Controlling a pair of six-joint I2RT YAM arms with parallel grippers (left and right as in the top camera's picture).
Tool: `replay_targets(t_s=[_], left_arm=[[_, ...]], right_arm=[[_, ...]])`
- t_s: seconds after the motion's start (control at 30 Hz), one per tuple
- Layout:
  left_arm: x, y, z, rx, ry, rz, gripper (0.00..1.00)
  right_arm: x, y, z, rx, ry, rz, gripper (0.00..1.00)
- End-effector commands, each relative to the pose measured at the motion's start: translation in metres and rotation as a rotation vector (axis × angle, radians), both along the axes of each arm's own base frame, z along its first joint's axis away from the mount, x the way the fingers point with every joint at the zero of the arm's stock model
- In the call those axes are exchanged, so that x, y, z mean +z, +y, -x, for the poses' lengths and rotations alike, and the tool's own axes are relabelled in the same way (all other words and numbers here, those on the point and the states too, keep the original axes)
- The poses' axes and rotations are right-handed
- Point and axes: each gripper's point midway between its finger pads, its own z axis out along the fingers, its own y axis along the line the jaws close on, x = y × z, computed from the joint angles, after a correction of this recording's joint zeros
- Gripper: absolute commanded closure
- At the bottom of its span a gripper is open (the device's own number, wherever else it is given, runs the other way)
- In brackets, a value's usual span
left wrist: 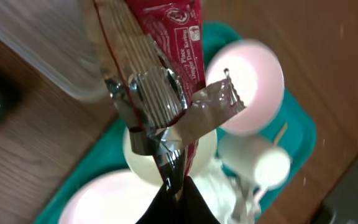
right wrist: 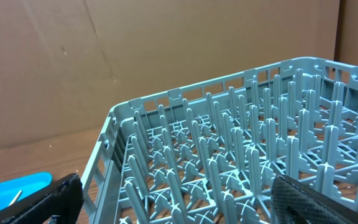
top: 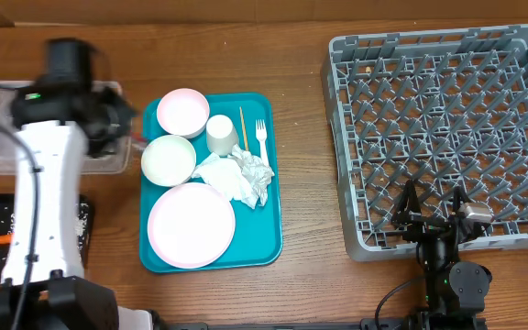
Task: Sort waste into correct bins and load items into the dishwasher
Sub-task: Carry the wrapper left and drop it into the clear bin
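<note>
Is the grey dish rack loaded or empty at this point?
Empty: the dish rack shows only bare pegs overhead; the plate lies on the teal tray.

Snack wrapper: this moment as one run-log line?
left gripper shut on snack wrapper, aloft near clear tub | right gripper open at dish rack

Robot lab bench: wooden table [top: 301, 137], plain brown backdrop [right wrist: 104, 62].

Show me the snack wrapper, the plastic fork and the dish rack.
snack wrapper [left wrist: 166, 31], left wrist view, on its red printed face.
plastic fork [top: 262, 147], overhead view, on the handle.
dish rack [top: 335, 119], overhead view, on its left rim.
</note>
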Motion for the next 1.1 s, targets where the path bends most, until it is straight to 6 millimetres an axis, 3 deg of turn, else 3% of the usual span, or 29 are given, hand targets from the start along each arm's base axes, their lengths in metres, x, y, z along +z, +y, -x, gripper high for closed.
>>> replay_targets(t_s=[0.0,0.07,0.2,0.27,0.33,0.37,0.5,0.63,0.7,0.77,0.9,1.0,1.07], left_arm=[[0.010,0.058,-0.005,0.129,-0.071,-0.012,0.95],[0.013,0.089,-0.008,0.199,-0.114,-0.027,0.94],[0.010,0.131,-0.020,0.278,-0.177,-0.053,0.92],[0.002,0.142,-0.034,0.287,-0.203,-0.062,0.75],[-0.003,0.148,-0.046,0.290,-0.225,-0.066,0.32],[-0.004,0.149,-0.049,0.290,-0.234,-0.070,0.21],[0.001,0.149,-0.057,0.275,-0.270,-0.059,0.13],[0.028,0.115,-0.063,0.171,-0.359,0.084,0.01],[0.047,0.096,-0.063,0.105,-0.415,0.147,0.00],[0.085,0.061,-0.058,-0.028,-0.512,0.216,0.00],[0.125,0.000,-0.045,-0.236,-0.600,0.233,0.00],[0.135,-0.063,-0.027,-0.460,-0.598,0.185,0.00],[0.121,-0.103,-0.014,-0.557,-0.515,0.134,0.00]], right_arm=[[-0.002,-0.001,0.000,-0.007,-0.002,0.007,0.00],[-0.002,-0.001,0.000,-0.007,-0.002,0.007,0.00],[-0.002,-0.001,0.000,-0.007,-0.002,0.007,0.00],[-0.002,-0.001,0.000,-0.007,-0.002,0.007,0.00],[-0.002,-0.001,0.000,-0.007,-0.002,0.007,0.00],[-0.002,-0.001,0.000,-0.007,-0.002,0.007,0.00],[-0.002,-0.001,0.000,-0.007,-0.002,0.007,0.00],[-0.002,-0.001,0.000,-0.007,-0.002,0.007,0.00],[-0.002,-0.001,0.000,-0.007,-0.002,0.007,0.00],[-0.002,-0.001,0.000,-0.007,-0.002,0.007,0.00],[-0.002,-0.001,0.000,-0.007,-0.002,0.007,0.00],[-0.002,-0.001,0.000,-0.007,-0.002,0.007,0.00],[-0.002,-0.001,0.000,-0.007,-0.002,0.007,0.00]])
